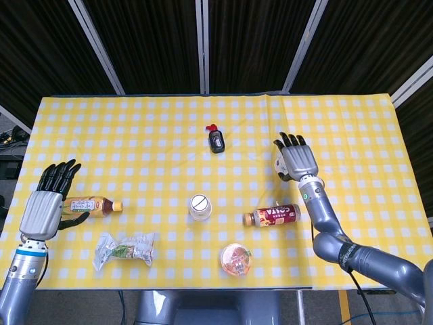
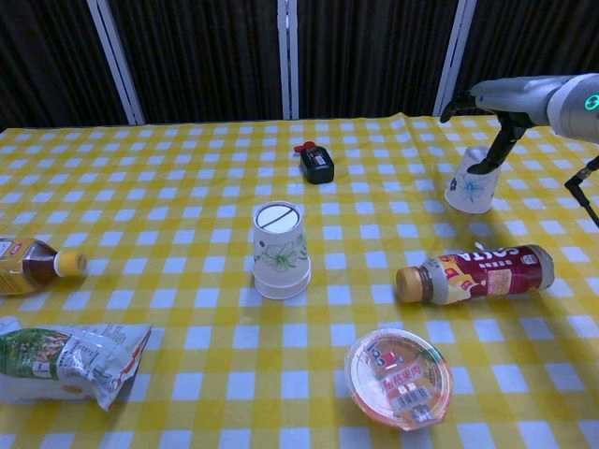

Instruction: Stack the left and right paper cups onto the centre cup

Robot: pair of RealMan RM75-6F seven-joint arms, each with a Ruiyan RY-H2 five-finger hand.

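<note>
Right hand [image 1: 296, 161] poised over right cup [image 2: 471, 181], fingers spread and gripping nothing, evidently for a top grasp; centre cup [image 1: 199, 206] inverted mid-table to receive it; left hand [image 1: 49, 203] open, idle beside bottle [image 1: 96, 204].

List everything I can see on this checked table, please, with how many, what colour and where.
paper cups: two, white; centre cup with a green print, upside down mid-table, right cup with a blue print, under the right hand
coffee bottle: one, brown and red label, lying right of the centre cup
tea bottle: one, amber with a yellow cap, lying at the left edge
snack bag: one, clear with green, front left
lidded tub: one, orange-red, front centre
small black bottle: one, red top, lying at the back
tablecloth: one, yellow and white check
left hand: fingers spread, beside the tea bottle
right hand: fingers spread over the right cup
</note>
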